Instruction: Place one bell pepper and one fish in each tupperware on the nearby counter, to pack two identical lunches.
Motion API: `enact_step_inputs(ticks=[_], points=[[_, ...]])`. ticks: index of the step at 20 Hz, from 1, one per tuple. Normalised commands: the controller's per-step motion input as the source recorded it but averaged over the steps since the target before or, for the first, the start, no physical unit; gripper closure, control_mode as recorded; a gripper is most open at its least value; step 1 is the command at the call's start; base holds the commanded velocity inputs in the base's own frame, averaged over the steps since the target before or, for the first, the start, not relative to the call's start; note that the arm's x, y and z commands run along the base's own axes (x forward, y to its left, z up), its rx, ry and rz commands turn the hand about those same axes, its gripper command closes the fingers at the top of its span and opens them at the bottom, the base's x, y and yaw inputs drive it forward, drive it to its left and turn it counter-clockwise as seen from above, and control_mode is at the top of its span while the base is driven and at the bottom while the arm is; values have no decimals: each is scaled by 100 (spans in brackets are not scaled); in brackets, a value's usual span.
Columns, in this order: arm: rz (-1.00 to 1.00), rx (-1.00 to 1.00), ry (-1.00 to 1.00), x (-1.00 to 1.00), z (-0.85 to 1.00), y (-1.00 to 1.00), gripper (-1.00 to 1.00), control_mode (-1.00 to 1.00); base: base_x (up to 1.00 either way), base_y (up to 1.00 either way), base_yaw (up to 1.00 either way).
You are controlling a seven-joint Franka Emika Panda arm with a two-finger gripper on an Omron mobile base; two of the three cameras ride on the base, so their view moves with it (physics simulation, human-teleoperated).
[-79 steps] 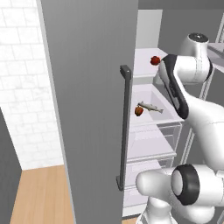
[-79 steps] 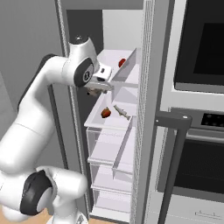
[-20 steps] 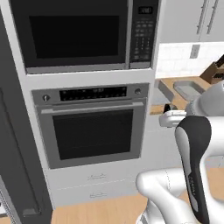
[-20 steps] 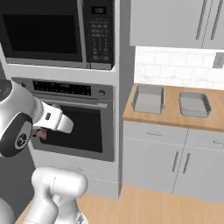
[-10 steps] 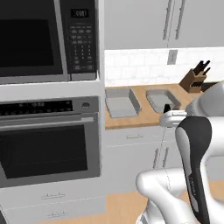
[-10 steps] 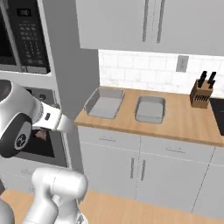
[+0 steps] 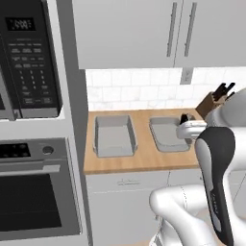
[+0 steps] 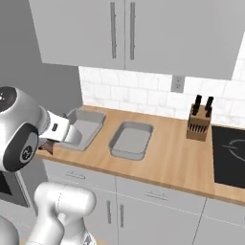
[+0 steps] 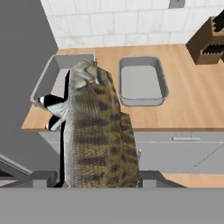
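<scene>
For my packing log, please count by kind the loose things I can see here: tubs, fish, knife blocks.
Shallow pale-grey rectangular tupperware tubs: 2
Brown striped fish between the gripper fingers: 1
Brown wooden knife block: 1
Total: 4

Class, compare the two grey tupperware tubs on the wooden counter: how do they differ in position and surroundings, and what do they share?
The left tupperware sits at the counter's end by the tall grey oven cabinet; the right tupperware sits nearer the knife block. In the hand view, the fish overlaps the left tupperware, while the right tupperware is fully visible. Both are shallow, pale grey, rectangular and empty.
</scene>
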Motion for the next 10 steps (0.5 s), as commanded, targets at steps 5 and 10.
enact_step_inputs(ticks=[5, 10], points=[[7, 1, 0, 14, -16, -33, 100, -100, 34, -27, 9], [15, 0, 0, 68, -72, -79, 100, -100, 0, 0, 0]])
